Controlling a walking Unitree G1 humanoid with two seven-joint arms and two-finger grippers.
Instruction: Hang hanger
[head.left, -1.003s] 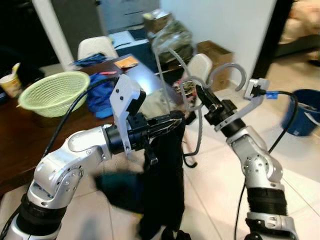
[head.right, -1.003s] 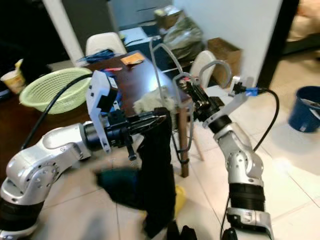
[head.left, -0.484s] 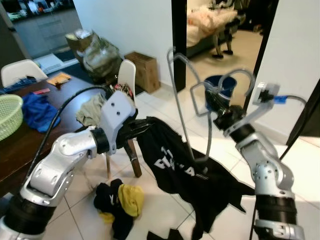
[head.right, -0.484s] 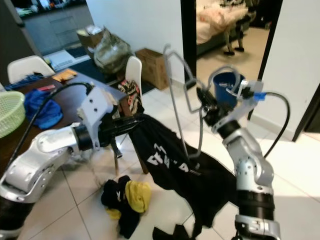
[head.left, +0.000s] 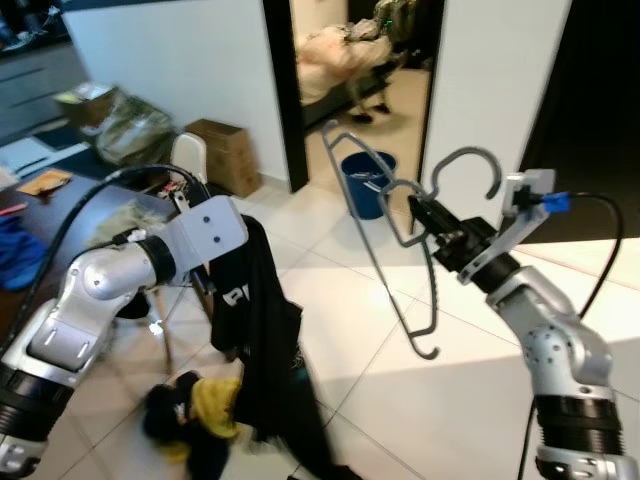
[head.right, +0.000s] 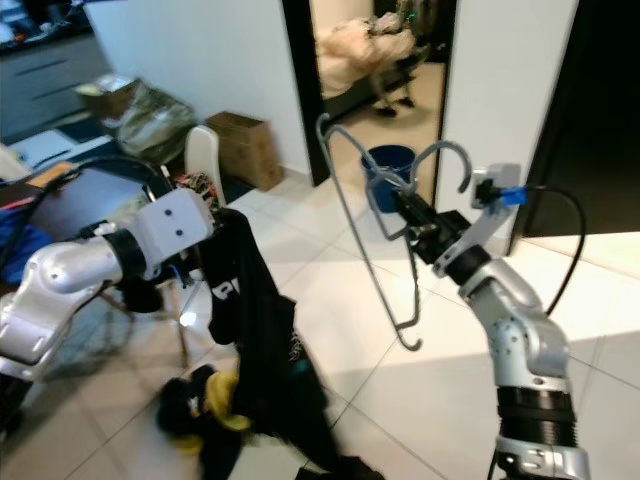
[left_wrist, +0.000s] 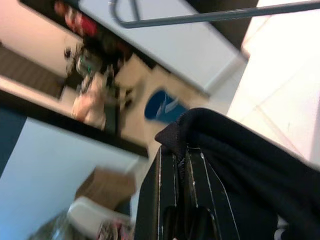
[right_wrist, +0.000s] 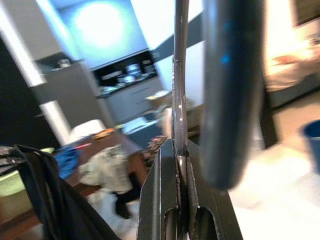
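The robot carries a grey hanger and a black T-shirt, with nowhere to hang them in sight yet.

The right gripper (head.left: 425, 213) is closed tight on the grey hanger (head.left: 385, 240), which sticks up and hangs down in front of it. The left gripper (left_wrist: 182, 152) is pinched on the black T-shirt (head.left: 255, 340), which droops below it toward a heap of clothes (head.left: 195, 420) on the floor. To do this well, the robot should keep both grips firm, hold the hook upright, and look for a rail. The head views show both arms and the blue bucket (head.left: 365, 180) past the hanger. The wrist views show, up close, the fingers squeezing wire and cloth.
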